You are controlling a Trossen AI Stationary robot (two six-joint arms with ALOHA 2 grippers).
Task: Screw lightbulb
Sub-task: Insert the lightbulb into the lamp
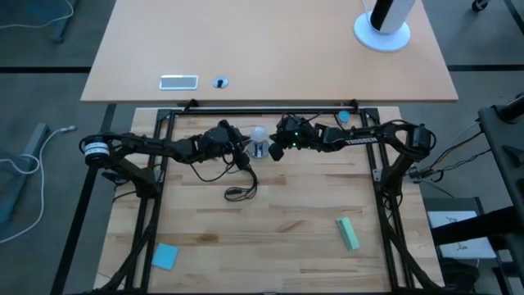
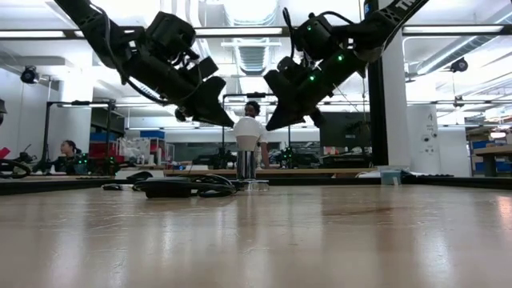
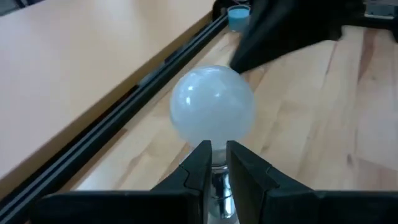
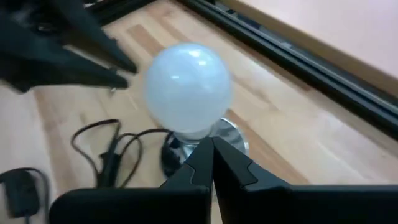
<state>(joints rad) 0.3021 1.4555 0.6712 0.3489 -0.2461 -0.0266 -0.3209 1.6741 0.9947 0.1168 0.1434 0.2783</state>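
Both grippers closed or nearly closed beside lightbulb

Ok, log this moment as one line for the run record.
frosted-white pear-shaped lightbulb: upright in round silver socket | left claw: nearly shut, beside bulb | right claw: shut, opposite side | black cord: on table

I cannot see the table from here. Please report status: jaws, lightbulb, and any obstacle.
Left gripper and right gripper: jaws nearly closed, empty, either side of the lightbulb. Lightbulb upright in the socket. Black cord beside the socket; nothing blocking.
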